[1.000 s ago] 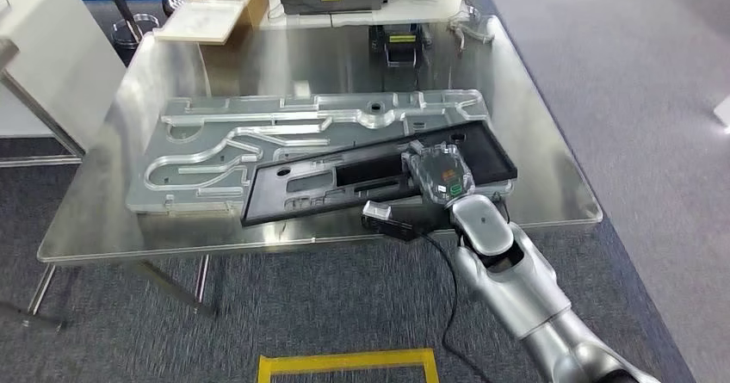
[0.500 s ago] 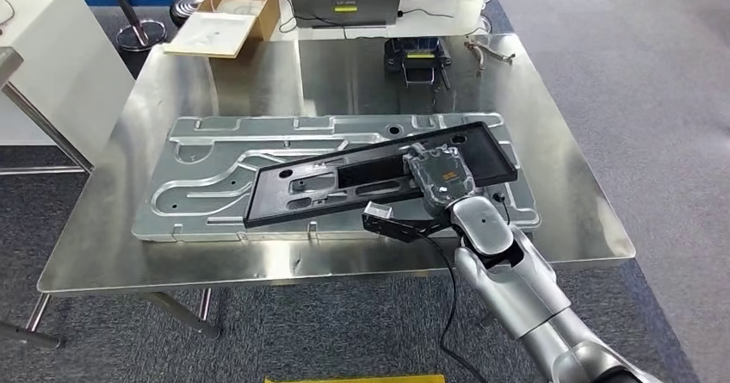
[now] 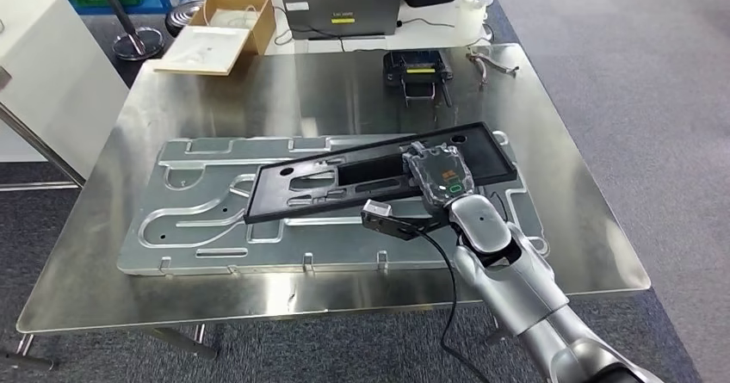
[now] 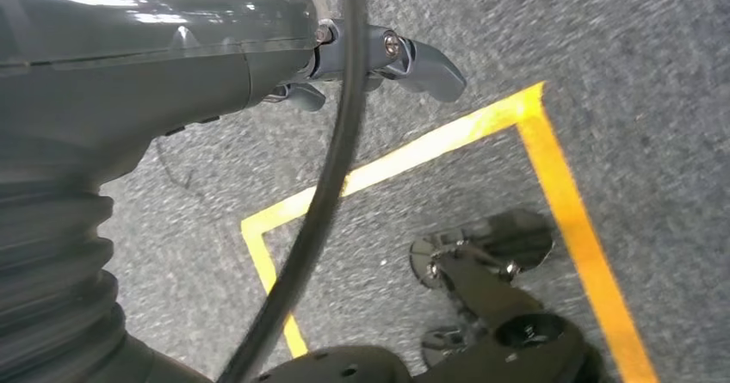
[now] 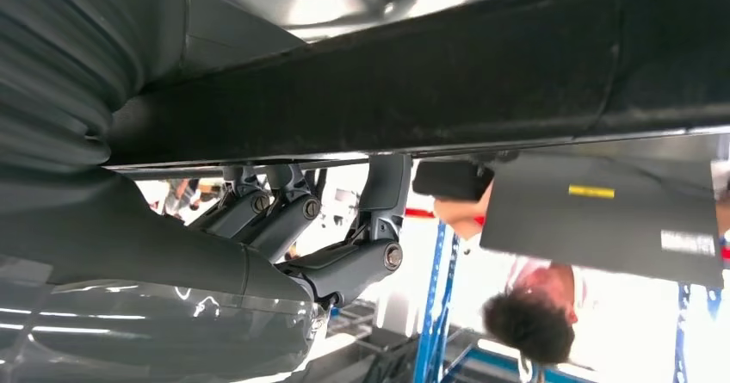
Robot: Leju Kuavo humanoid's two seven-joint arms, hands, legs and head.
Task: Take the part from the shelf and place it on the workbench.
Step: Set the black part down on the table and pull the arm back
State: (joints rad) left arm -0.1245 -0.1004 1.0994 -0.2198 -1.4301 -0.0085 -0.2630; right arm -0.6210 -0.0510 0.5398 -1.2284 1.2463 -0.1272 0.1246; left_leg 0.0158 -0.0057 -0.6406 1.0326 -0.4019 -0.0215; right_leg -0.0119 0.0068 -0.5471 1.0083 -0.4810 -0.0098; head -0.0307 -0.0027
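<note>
1. Black part [image 3: 379, 172], a long flat frame with cut-outs, is gripped at its right portion by the right hand [image 3: 441, 175] and held slanted over the metal plate [image 3: 215, 219], above it rather than lying flat.
2. Metal plate, grooved and large, lies on the steel workbench [image 3: 172, 99]; the part crosses its right half.
3. Right hand fingers [image 5: 344, 262] curl against the part's dark edge [image 5: 430, 90] in the right wrist view.
4. Left hand [image 4: 215, 56] hangs over grey carpet with yellow tape [image 4: 482, 125]; its fingers [image 4: 422, 60] bend inward and hold nothing.
5. Beyond the plate, a laptop [image 3: 344, 11], a cardboard box [image 3: 232, 13] and a small black device [image 3: 417, 66] sit at the workbench's far side, where a person [image 5: 534, 314] is seated.
</note>
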